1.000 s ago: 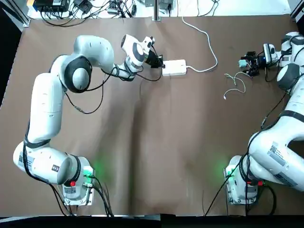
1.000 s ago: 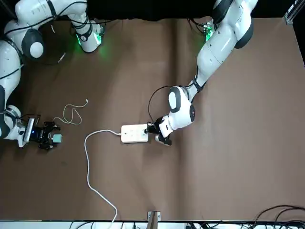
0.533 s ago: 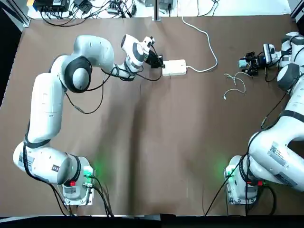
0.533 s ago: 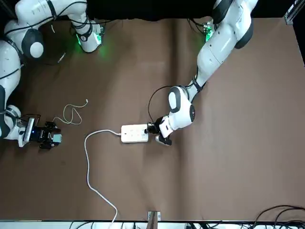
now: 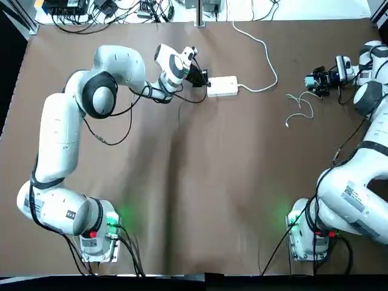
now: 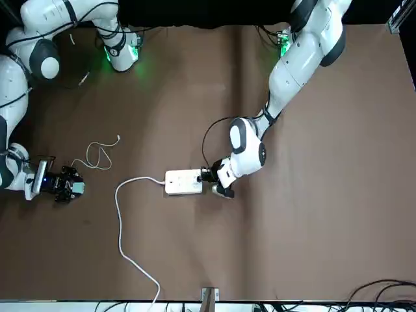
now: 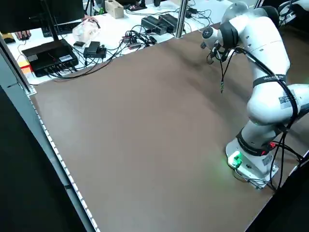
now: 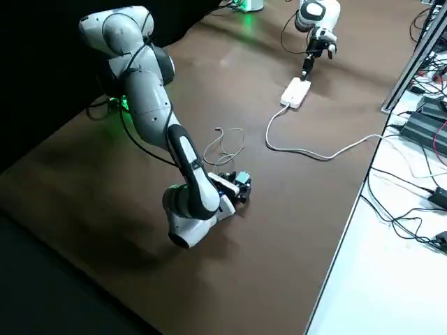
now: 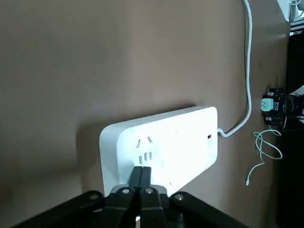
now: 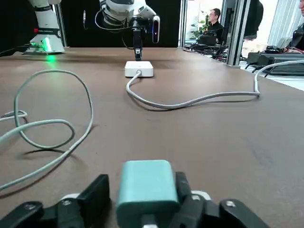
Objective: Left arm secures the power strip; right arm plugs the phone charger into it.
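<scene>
We see the power strip (image 5: pixel 222 86) lying flat on the brown table (image 5: pixel 212 182), toward the far edge and a little right of centre in the top view. Its thick white cord (image 5: pixel 264 57) leaves the right end of the strip, loops out to the right, and runs back over the far edge of the table.

We see the left arm (image 5: pixel 60 133) reaching across from its base at the near left. The left gripper (image 5: pixel 206 83) sits at the left end of the power strip. In the left wrist view its two fingers (image 9: pixel 141 178) are pressed together with no gap between them, and their tips touch the end of the strip next to its sockets. They hold nothing between them.

We find the right arm (image 5: pixel 357 182) folded back along the right edge of the table. The right gripper (image 5: pixel 315 80) rests low at the far right, well apart from the power strip. In the right wrist view its fingers (image 10: pixel 97 194) clamp the phone charger (image 10: pixel 146 185) from both sides, with the teal cube seated between them. The charger's thin white cable (image 5: pixel 300 106) lies in loose loops on the table just near of the gripper.

A person (image 10: pixel 215 19) sits in the room behind the table, visible in the right wrist view.
</scene>
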